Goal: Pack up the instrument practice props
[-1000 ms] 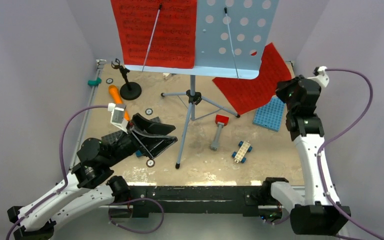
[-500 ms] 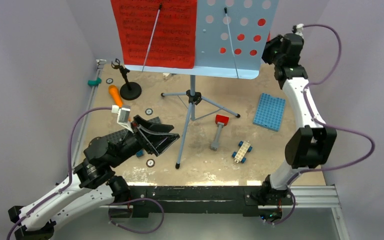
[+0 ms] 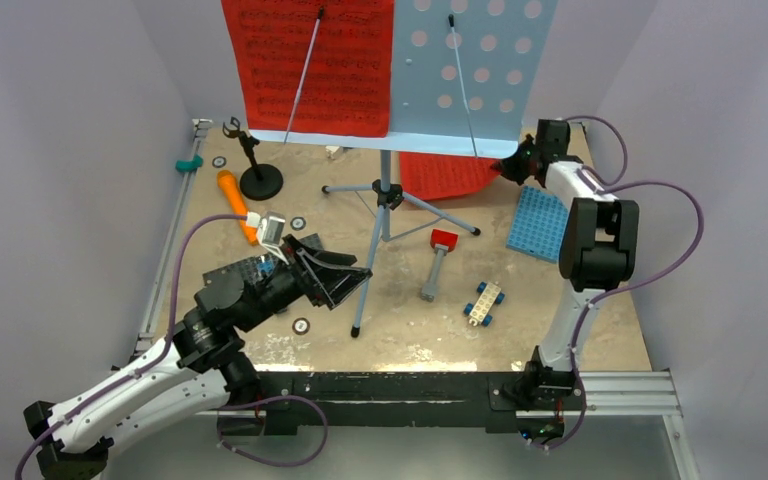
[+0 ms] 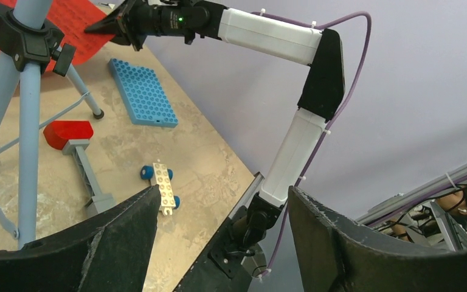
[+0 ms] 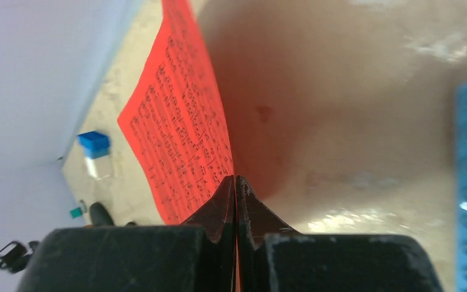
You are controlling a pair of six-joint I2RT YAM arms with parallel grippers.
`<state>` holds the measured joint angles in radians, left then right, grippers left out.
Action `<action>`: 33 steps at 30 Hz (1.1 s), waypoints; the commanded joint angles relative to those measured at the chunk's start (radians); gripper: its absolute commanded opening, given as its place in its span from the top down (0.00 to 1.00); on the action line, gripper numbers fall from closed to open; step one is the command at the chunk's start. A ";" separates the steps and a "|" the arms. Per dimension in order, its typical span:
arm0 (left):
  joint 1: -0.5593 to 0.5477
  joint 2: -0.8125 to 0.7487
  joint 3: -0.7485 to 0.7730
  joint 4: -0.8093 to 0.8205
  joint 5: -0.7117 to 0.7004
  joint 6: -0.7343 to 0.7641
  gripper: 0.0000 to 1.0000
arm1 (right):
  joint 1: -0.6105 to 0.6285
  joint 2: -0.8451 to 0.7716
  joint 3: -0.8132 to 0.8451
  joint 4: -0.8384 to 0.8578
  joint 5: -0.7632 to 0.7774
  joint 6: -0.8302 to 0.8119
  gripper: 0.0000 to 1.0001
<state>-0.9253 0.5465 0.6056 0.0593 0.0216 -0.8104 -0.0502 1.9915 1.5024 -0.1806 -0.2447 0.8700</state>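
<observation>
The loose red page (image 3: 445, 178) hung low behind the music stand (image 3: 425, 125), its corner pinched by the right gripper (image 3: 509, 167), jaws pressed together. The left gripper (image 3: 344, 279) stood spread and empty near its leg. I judged the page was being taken away; next it needed putting away flat.

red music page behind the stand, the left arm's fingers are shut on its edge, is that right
Not quite. The right arm's fingers are the ones shut on the edge of the red music page, as the right wrist view shows. The left arm's fingers stand open near the stand's legs, holding nothing.
</observation>
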 commanded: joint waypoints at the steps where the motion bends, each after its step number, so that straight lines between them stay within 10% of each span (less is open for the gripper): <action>1: -0.004 0.008 -0.009 0.056 -0.008 -0.013 0.20 | -0.025 -0.030 0.007 -0.071 0.023 -0.058 1.00; 10: -0.004 -0.033 -0.014 -0.025 -0.061 -0.037 0.15 | -0.036 -0.064 0.068 -0.190 0.006 -0.133 0.40; 26: -0.004 -0.084 0.083 -0.304 -0.310 -0.144 0.00 | -0.017 -0.739 -0.497 -0.046 0.159 -0.097 0.31; 33: -0.004 -0.184 0.122 -0.300 -0.388 -0.052 0.00 | 0.255 -1.120 -0.790 0.061 0.346 -0.112 0.35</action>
<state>-0.9253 0.4198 0.6685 -0.2604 -0.3042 -0.9298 0.0311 1.0443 0.8013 -0.2424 -0.0483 0.7769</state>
